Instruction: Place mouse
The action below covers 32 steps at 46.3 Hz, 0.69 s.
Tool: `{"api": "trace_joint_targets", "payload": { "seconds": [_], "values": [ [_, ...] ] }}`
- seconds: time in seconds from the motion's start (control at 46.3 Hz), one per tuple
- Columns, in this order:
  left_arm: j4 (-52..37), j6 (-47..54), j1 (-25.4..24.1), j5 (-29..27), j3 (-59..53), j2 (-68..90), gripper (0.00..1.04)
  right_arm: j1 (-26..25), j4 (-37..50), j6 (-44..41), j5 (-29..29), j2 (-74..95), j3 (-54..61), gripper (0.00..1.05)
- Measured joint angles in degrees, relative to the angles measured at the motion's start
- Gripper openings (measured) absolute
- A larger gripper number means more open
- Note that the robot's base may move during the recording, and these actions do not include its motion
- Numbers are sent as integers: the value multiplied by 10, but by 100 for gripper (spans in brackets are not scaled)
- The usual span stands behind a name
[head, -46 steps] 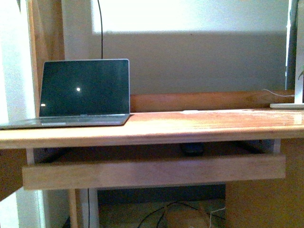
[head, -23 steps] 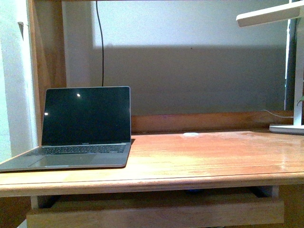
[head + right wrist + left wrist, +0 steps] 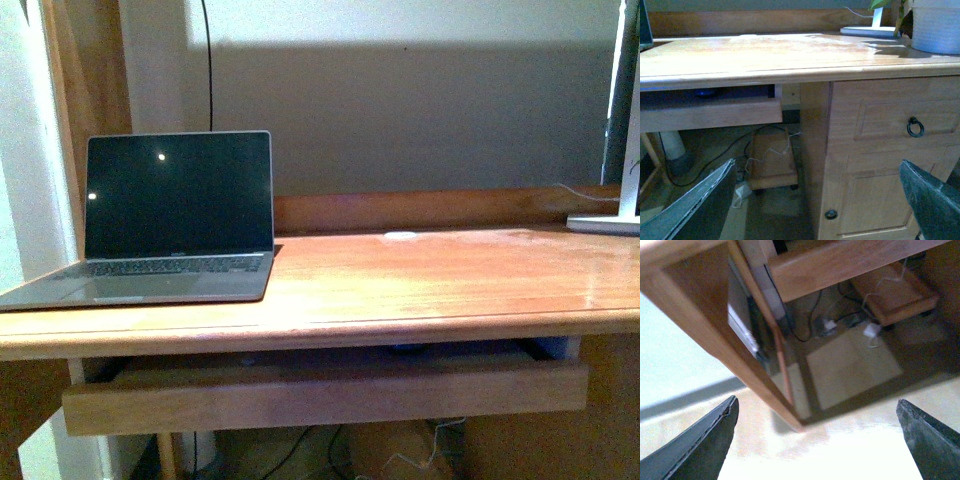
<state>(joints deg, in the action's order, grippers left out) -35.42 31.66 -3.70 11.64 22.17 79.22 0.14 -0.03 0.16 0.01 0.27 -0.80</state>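
The mouse shows only as a small dark sliver [image 3: 405, 347] on the pull-out tray [image 3: 330, 395] under the desk top [image 3: 430, 285]. In the right wrist view it is a dark bluish lump [image 3: 705, 92] in the shadow above the tray front [image 3: 710, 117]. Most of it is hidden. My right gripper [image 3: 815, 210] is open and empty, low in front of the desk's cabinet, apart from the tray. My left gripper [image 3: 815, 450] is open and empty above the floor by the desk's leg [image 3: 715, 335]. Neither gripper shows in the front view.
An open laptop [image 3: 180, 215] stands on the desk at the left. A small flat white disc [image 3: 400, 236] lies at the back and a lamp base [image 3: 605, 224] at the right. A cabinet with a ring handle [image 3: 915, 127], a pot [image 3: 937, 25], a wooden trolley [image 3: 772, 160] and floor cables are near.
The front view has shifted: the desk top sits higher in the picture than half a second ago and lower than a second ago. Nothing on the desk has moved.
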Motion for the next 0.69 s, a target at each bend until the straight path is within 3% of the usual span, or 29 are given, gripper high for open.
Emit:
{"api": "trace_joint_targets", "payload": {
  "seconds": [0.13,0.281,0.692],
  "values": [
    [-110,163,16,17,44,90,97,0,0,0,0,0,0,97],
    [-153,315,30,30,101,174,97,0,0,0,0,0,0,97],
    [-236,399,23,53,154,306,97,0,0,0,0,0,0,97]
  ]
}}
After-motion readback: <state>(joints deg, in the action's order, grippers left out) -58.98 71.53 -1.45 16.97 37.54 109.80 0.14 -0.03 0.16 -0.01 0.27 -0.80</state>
